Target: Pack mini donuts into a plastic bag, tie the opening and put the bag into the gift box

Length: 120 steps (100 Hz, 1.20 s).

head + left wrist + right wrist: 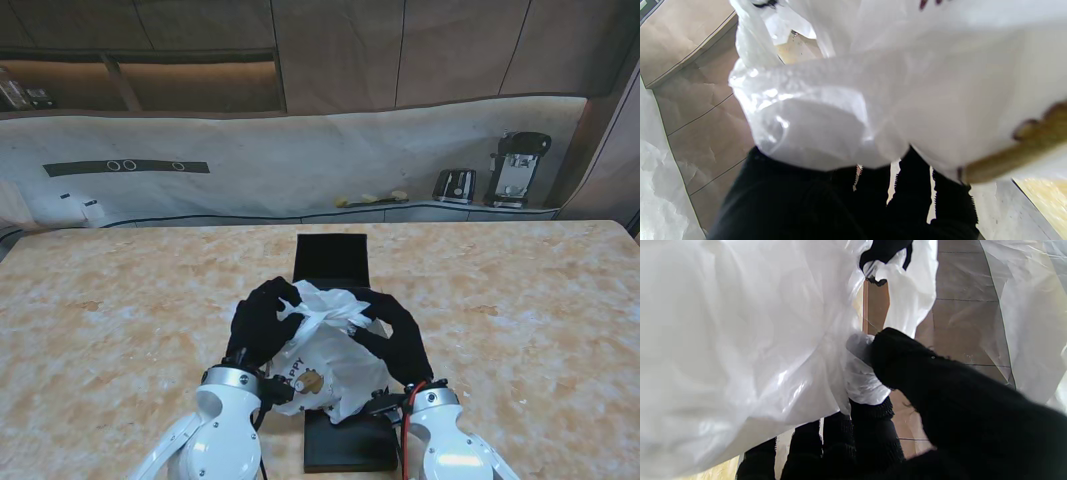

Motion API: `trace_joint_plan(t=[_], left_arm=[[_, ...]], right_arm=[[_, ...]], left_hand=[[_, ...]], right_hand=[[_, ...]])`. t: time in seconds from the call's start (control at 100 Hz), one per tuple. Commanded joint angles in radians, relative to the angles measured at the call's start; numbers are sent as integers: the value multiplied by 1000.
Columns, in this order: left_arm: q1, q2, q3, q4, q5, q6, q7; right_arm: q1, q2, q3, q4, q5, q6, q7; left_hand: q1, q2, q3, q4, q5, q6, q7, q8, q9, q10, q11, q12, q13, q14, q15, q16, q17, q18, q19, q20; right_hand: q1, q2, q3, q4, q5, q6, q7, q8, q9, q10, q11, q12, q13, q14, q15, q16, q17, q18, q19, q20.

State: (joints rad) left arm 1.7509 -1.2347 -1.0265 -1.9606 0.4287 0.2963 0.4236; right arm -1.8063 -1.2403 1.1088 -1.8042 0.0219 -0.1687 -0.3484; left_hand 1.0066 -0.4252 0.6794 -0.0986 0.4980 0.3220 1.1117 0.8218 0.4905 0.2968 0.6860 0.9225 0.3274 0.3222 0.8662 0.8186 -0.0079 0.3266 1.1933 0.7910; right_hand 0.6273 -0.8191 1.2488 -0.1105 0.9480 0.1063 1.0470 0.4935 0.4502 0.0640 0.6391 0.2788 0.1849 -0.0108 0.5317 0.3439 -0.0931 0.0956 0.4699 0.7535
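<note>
A white plastic bag with printed lettering is held up between both black-gloved hands, over the near black piece of the gift box. Its top is gathered into a knot. My left hand grips the bag's left side, and my right hand grips the right side. In the left wrist view the bag fills the frame above the fingers. Pinched plastic sits between the thumb and fingers in the right wrist view. A donut-coloured shape shows on the bag.
A second black box piece lies farther from me, just beyond the bag. The marbled beige table top spreads to both sides. Behind it, a printed kitchen backdrop shows a toaster and a coffee machine.
</note>
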Motion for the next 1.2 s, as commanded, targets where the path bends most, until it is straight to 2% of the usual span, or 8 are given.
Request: trace_joint_plan(t=[0.0,0.12,0.25,0.61,0.89,1.1,1.19], left_arm=[[9,4,-11,-3,7,-4,-11],[17,7,-23,-1,18,-10,-11],[27,10,-31,-2,23,-15,-13],[53,19,-51,-12,19,-29,-39],[71,32,-76,-15,25,-38,-81],[82,43,-96,-23,35,-38,-120],[87,48,-105,-25,35,-36,-139]], right_arm=[[-18,2,6,-10,7,3,12],[-26,-1,17,-17,10,15,1],[-31,-7,24,-25,14,39,-23],[-34,-9,50,-33,12,93,-27],[-28,-7,73,-18,-63,126,-43],[-22,-4,87,-10,-129,136,-58],[-19,-1,93,-3,-168,135,-61]], left_hand=[[12,55,35,11,-29,-15,49,27,-14,-3,15,14,-14,-2,23,21,-8,-32,14,25],[19,66,21,9,-44,-14,51,39,-27,-7,17,20,-24,-5,22,24,-12,-36,13,26],[28,71,9,8,-50,-12,49,42,-33,-10,16,22,-32,-7,20,26,-17,-37,11,26],[49,79,-11,11,-57,-6,47,52,-38,-10,10,26,-40,-3,14,27,-20,-38,8,27],[58,81,-11,14,-55,-2,45,57,-36,-10,5,30,-42,4,9,27,-22,-35,6,28],[70,87,-13,16,-58,9,41,68,-35,-1,-6,35,-45,11,3,27,-28,-30,-1,27],[87,94,-24,19,-62,23,34,105,-30,4,-23,53,-47,19,-1,33,-30,-26,-7,29]], right_hand=[[9,-21,29,21,29,5,38,34,12,-13,-6,55,15,-46,4,11,3,-49,13,0],[14,-9,22,17,23,17,36,48,18,-14,-7,55,21,-46,4,12,4,-50,12,-1],[27,11,7,10,7,47,39,95,24,-10,10,63,24,-46,26,29,-2,-54,11,0],[59,81,-30,-7,-39,128,48,258,24,1,105,119,-1,-54,122,111,-23,-74,-28,19],[77,137,-81,-23,-73,140,46,303,18,2,165,188,-10,-54,161,143,-22,-74,-61,50],[82,148,-89,-23,-87,153,54,319,30,8,215,239,-5,-48,196,166,-21,-69,-68,62],[83,153,-92,-24,-92,156,58,323,36,9,237,262,-1,-45,214,177,-21,-68,-69,68]])
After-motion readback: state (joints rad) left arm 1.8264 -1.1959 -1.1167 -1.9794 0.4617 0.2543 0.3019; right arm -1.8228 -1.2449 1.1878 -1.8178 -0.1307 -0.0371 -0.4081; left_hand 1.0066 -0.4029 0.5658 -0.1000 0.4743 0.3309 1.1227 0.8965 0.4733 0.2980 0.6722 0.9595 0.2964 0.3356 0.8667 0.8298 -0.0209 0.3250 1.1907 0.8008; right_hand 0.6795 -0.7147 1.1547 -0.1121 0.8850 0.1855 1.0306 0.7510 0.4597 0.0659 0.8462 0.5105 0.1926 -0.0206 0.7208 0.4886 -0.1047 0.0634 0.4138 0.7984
